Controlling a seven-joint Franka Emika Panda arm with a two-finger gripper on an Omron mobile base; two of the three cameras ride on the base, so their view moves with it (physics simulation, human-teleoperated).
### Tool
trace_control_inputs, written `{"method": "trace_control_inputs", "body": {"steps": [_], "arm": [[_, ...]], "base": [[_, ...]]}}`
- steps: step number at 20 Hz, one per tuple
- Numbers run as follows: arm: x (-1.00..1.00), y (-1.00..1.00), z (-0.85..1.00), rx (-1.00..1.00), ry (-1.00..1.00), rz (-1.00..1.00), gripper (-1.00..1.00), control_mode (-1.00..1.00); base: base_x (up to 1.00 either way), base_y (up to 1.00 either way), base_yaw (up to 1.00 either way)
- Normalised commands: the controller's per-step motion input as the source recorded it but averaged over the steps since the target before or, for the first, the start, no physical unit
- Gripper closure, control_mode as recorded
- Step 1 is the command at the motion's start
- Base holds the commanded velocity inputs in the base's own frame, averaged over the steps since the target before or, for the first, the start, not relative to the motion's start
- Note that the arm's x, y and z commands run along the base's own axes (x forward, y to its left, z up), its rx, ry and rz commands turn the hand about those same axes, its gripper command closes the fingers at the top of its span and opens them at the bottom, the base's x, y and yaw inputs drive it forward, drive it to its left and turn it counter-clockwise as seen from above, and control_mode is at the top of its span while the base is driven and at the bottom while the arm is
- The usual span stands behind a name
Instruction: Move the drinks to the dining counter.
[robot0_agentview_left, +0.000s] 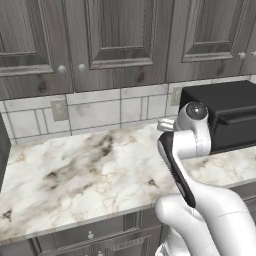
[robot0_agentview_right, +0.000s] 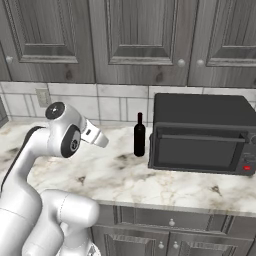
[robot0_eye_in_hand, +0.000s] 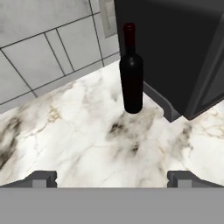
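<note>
One of the drinks, a tall slim black wine bottle (robot0_agentview_right: 139, 136), stands upright on the marble counter (robot0_agentview_right: 115, 175) beneath the grey cabinets, close to the left side of a black microwave. In the hand view the wine bottle (robot0_eye_in_hand: 131, 74) is ahead and slightly right of centre. My gripper (robot0_eye_in_hand: 113, 179) is open, some way short of the bottle, and nothing lies between its fingertips (robot0_eye_in_hand: 43, 178). The dining counter is out of view.
The black microwave (robot0_agentview_right: 200, 135) sits at the right of the counter, almost touching the bottle. Grey upper cabinets (robot0_agentview_left: 120, 35) hang above a tiled backsplash with a wall outlet (robot0_agentview_left: 59, 109). Bare marble (robot0_agentview_left: 75, 175) stretches to the left, with drawers under its front edge.
</note>
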Motion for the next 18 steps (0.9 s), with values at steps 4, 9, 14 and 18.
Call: {"method": "trace_control_inputs", "body": {"steps": [4, 9, 14, 18], "arm": [[0.00, 0.00, -0.03, -0.02, -0.04, -0.12, -1.00, -1.00], [0.01, 0.00, -0.03, -0.03, -0.07, -0.20, -1.00, -1.00], [0.07, 0.00, -0.10, 0.00, -0.08, -0.23, -1.00, -1.00], [0.06, 0.00, -0.07, 0.00, -0.04, -0.22, -1.00, -1.00]], "base": [[0.00, 0.00, 0.00], [0.00, 0.00, 0.00], [0.00, 0.00, 0.00], [0.00, 0.00, 0.00]]}}
